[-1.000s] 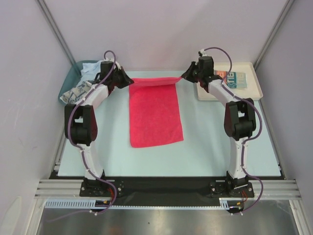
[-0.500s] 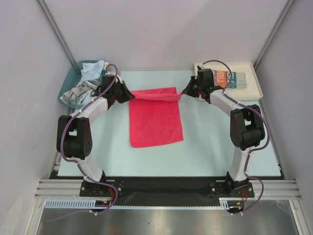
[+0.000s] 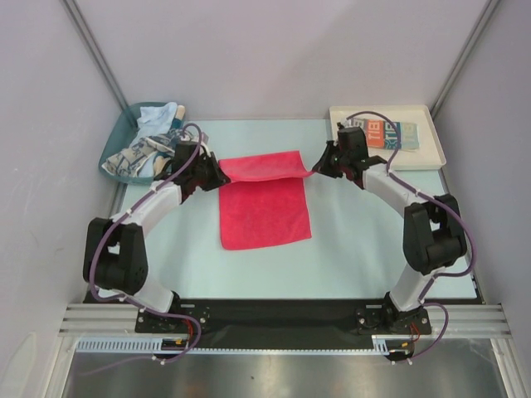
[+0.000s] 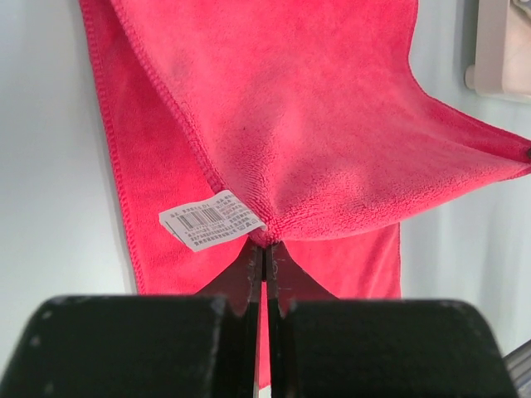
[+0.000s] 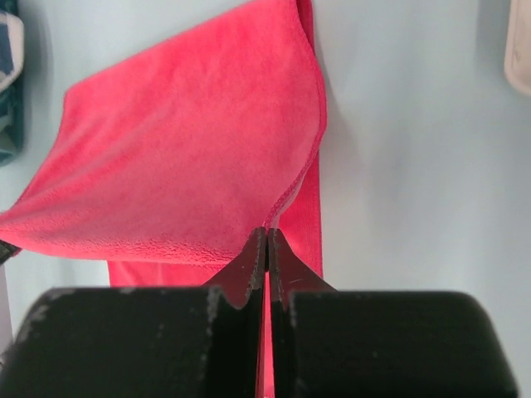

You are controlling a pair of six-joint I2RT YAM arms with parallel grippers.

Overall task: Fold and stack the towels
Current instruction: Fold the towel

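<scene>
The red-pink towel (image 3: pixel 264 211) lies in the middle of the desk (image 3: pixel 357 249), its far edge lifted and carried toward 6 o'clock above the flat part. The left pincer (image 3: pixel 217 176) is clamped on the raised corner at 9 o'clock, beside a white label (image 4: pixel 211 220). The right pincer (image 3: pixel 314 169) is clamped on the corner at 3 o'clock. The lettered towel (image 3: pixel 390 133) lies in the white tray (image 3: pixel 431 153) at 1 o'clock. The patterned towel (image 3: pixel 131 157) and the pale blue towel (image 3: pixel 158 116) sit in the teal bin (image 3: pixel 114 141) at 11 o'clock.
</scene>
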